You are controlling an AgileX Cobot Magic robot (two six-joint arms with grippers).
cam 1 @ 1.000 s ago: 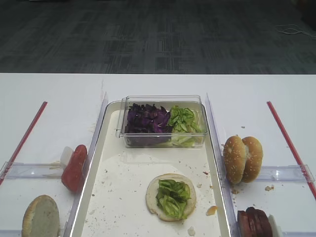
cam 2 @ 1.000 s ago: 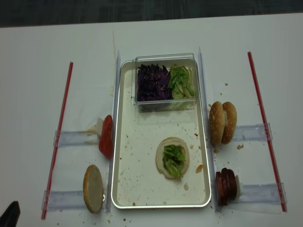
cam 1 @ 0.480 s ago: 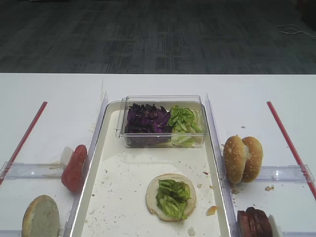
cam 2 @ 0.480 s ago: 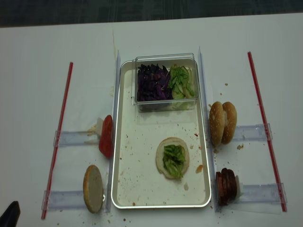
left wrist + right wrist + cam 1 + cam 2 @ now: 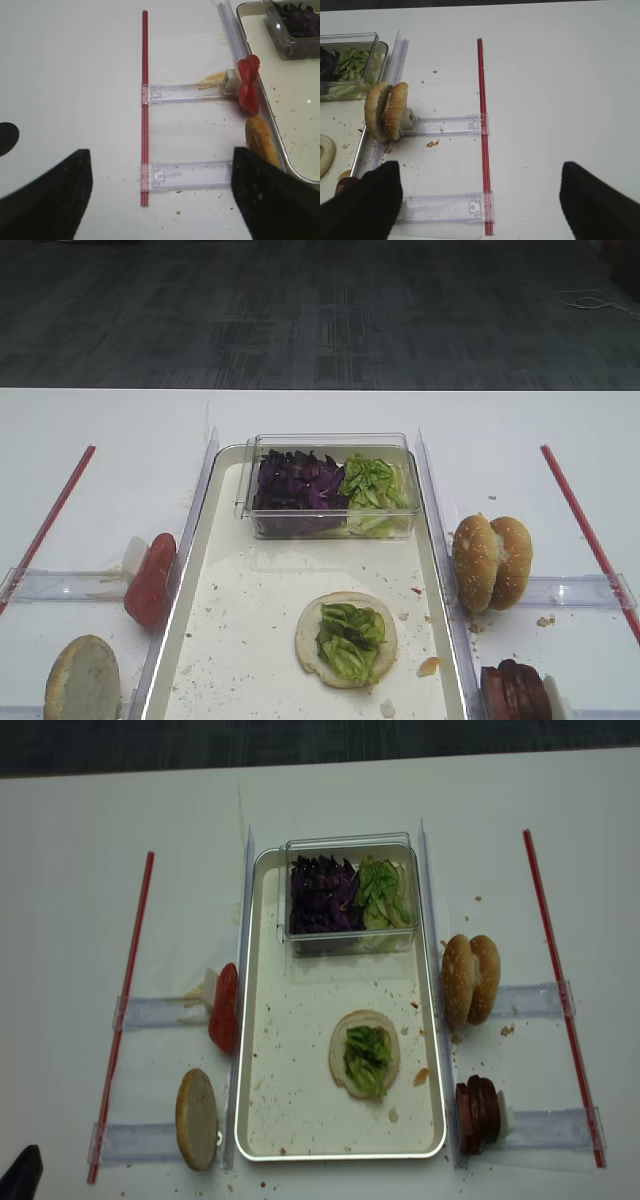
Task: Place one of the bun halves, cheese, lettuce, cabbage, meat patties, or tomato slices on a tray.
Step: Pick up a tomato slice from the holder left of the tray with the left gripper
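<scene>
On the crumb-speckled white tray (image 5: 200, 640) lies a bun half topped with lettuce (image 5: 346, 638). A clear box at the tray's far end holds purple cabbage (image 5: 295, 483) and more lettuce (image 5: 372, 485). Tomato slices (image 5: 248, 82) and one bun half (image 5: 260, 142) stand on edge left of the tray. Two seeded bun halves (image 5: 386, 111) and the meat patties (image 5: 515, 690) stand to its right. No cheese is in view. My left gripper (image 5: 160, 200) hangs open over the left table, holding nothing. The right gripper (image 5: 480, 202) is open and empty over the right table.
Red strips (image 5: 50, 515) (image 5: 585, 525) run along both outer sides of the table. Clear plastic rails (image 5: 187, 92) (image 5: 445, 125) hold the food stands beside the tray. A dark tip (image 5: 20, 1175) shows at the bottom left corner of the realsense view.
</scene>
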